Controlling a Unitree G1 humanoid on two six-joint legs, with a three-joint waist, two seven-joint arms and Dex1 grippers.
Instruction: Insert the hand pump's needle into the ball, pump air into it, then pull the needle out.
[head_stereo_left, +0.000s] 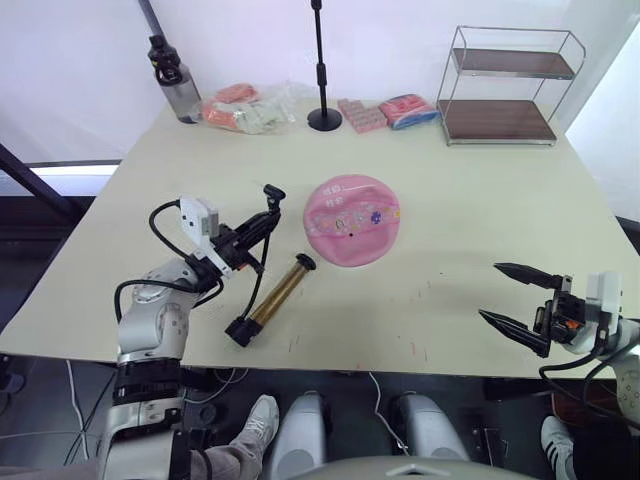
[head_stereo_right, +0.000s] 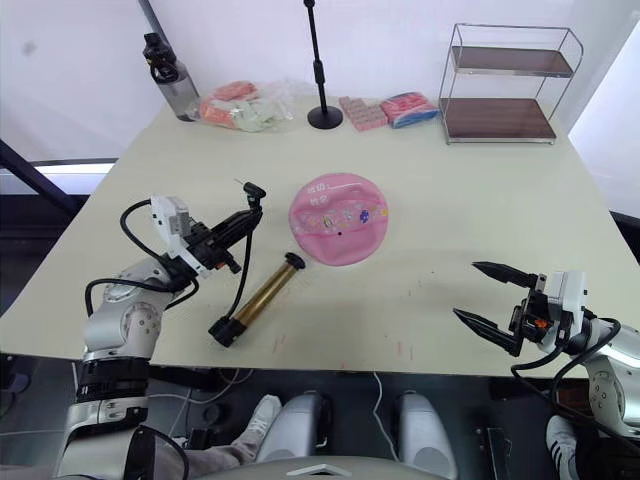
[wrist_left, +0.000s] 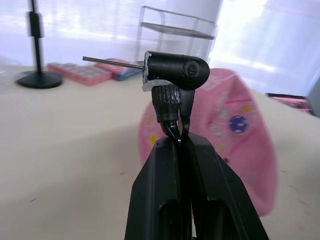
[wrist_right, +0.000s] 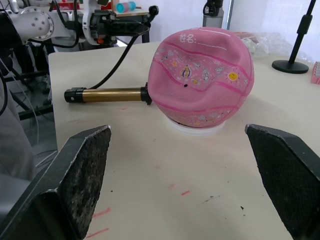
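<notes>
From the left eye view, I have the left gripper (head_stereo_left: 262, 224) closed on the thin black hose (head_stereo_left: 257, 280) just behind its fitting, lifted off the table (head_stereo_left: 470, 210) and near the pink ball (head_stereo_left: 352, 219) but not touching it. The hand pump (head_stereo_left: 270, 300) lies flat on the table between arm and ball. My right gripper (head_stereo_left: 516, 294) hangs wide open and empty, well apart from everything.

The left wrist view shows the needle (wrist_left: 112, 62) bare, sticking sideways from the black fitting (wrist_left: 175, 70), with the ball behind it.

The right wrist view shows the ball on a white ring (wrist_right: 192, 129), looking soft and dented.

I judge insertion not yet done; pumping and withdrawal remain.
</notes>
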